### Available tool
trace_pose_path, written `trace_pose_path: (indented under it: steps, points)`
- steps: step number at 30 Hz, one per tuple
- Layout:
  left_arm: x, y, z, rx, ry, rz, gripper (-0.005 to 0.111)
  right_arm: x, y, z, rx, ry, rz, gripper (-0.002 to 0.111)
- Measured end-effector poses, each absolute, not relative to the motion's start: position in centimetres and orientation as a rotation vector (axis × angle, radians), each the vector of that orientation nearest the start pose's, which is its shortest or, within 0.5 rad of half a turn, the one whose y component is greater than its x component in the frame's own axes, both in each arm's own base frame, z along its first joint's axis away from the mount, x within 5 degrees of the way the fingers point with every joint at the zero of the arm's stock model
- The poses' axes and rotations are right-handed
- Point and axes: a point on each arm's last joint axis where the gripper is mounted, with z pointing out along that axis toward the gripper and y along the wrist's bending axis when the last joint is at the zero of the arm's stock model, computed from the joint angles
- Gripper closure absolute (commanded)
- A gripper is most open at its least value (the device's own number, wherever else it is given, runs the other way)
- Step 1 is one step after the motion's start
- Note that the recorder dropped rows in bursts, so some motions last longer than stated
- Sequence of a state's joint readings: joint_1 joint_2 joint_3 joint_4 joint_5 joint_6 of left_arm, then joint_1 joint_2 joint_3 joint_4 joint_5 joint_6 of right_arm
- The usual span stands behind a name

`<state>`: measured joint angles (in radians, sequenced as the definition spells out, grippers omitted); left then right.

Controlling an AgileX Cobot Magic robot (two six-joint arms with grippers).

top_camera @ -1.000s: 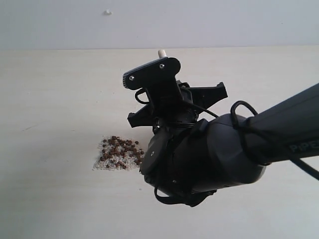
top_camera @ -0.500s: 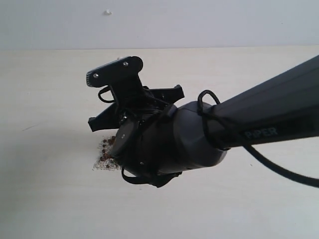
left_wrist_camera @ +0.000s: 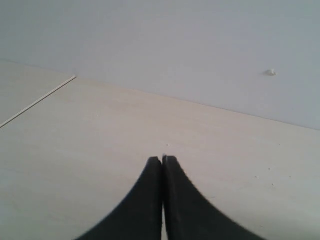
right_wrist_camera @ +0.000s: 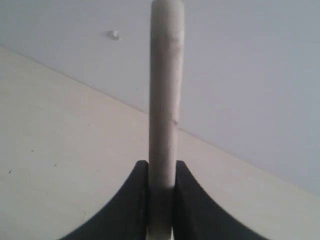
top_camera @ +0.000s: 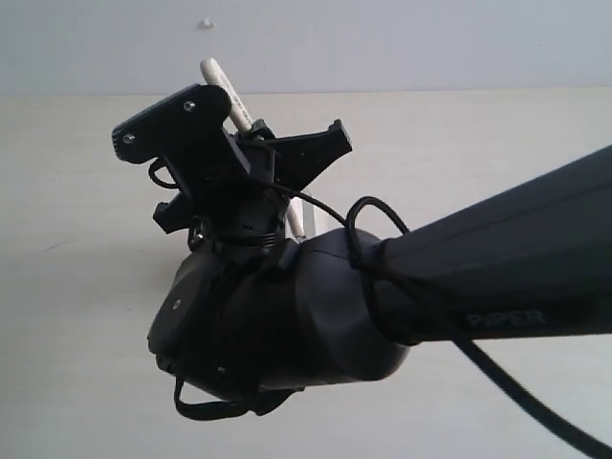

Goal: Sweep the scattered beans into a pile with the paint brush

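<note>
My right gripper (right_wrist_camera: pixel 161 165) is shut on the paint brush's pale handle (right_wrist_camera: pixel 166 75), which runs straight out between the fingers. In the exterior view the handle end (top_camera: pixel 218 80) sticks up above the black wrist, and another pale piece (top_camera: pixel 298 224) shows beside it. Bristles and metal band are partly hidden. My bulky right arm (top_camera: pixel 287 325) covers the spot where the beans lie, so no beans show in any view. My left gripper (left_wrist_camera: pixel 162 159) is shut with nothing between its fingers, above bare table, and is out of the exterior view.
A pale wooden table (top_camera: pixel 86 191) meets a grey-white wall. A small white bump (top_camera: pixel 207 23) sits on the wall. The left wrist view shows a thin seam line (left_wrist_camera: pixel 40 99) in the table's surface.
My right arm has swung left and closer to the camera. It now covers the bean pile that showed a second ago. The brush handle now sticks out above the wrist.
</note>
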<state>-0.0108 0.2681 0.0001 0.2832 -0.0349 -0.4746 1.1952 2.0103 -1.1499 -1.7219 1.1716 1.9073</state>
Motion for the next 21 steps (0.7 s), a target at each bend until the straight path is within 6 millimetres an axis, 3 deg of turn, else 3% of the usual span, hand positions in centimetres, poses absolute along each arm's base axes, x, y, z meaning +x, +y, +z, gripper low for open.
trace_pose_path:
  steps: [5,8,11,18,21]
  points:
    - [7.9,-0.2,19.8,-0.148,1.715,-0.158,0.107,20.8,32.4,20.6,-0.436,1.689,-0.348,0.108]
    - [7.9,-0.2,19.8,-0.148,1.715,-0.158,0.107,20.4,31.2,20.9,-0.458,1.679,-0.372,0.108]
    - [7.9,-0.2,19.8,-0.148,1.715,-0.158,0.107,20.6,29.4,20.2,-0.481,1.689,-0.399,0.108]
    - [7.9,-0.2,19.8,-0.148,1.715,-0.158,0.107,23.4,24.0,17.1,-0.36,1.838,-0.436,0.108]
    - [7.9,-0.2,19.8,-0.148,1.715,-0.158,0.107,24.0,23.2,16.5,-0.344,1.875,-0.434,0.108]
